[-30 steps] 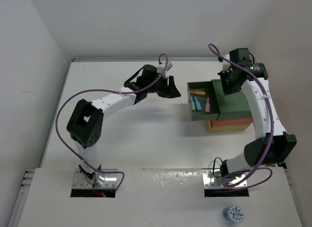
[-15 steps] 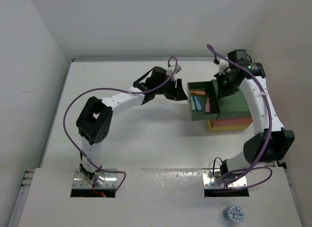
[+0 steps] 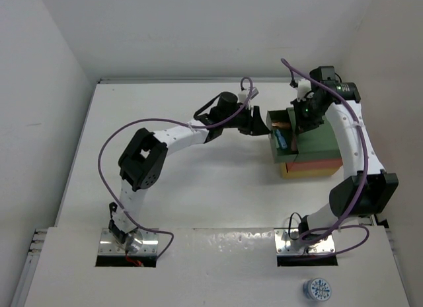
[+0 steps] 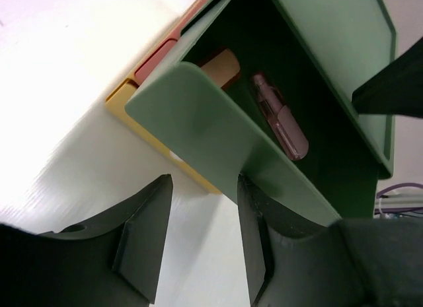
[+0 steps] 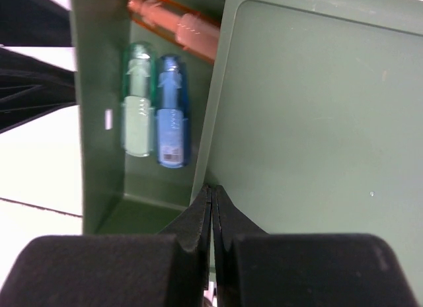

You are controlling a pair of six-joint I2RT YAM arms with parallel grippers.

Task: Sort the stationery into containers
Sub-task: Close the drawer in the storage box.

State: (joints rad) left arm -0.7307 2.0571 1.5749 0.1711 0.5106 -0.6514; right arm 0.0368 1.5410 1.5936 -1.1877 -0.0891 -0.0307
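The containers are a stack: a green tray (image 3: 324, 140) on top, a red-orange one (image 3: 317, 164) and a yellow one (image 3: 310, 172) below. The green drawer's front wall (image 4: 211, 122) stands slightly out from the stack. Inside lie stationery markers: pink (image 4: 281, 119), orange (image 5: 175, 20), mint green (image 5: 139, 119) and blue (image 5: 170, 122). My left gripper (image 3: 254, 125) (image 4: 201, 188) is open, one finger against the drawer's front wall, only table between the jaws. My right gripper (image 3: 304, 119) (image 5: 211, 187) is shut, tips resting at the edge of the green top.
A small blue-and-white round object (image 3: 316, 290) lies on the near ledge by the right arm's base. White walls close in the table at the back and both sides. Purple cables loop along both arms.
My left arm has reached to the right and the green drawer has slid in toward the stack, leaving less of it sticking out. The right gripper has stayed on the green top.
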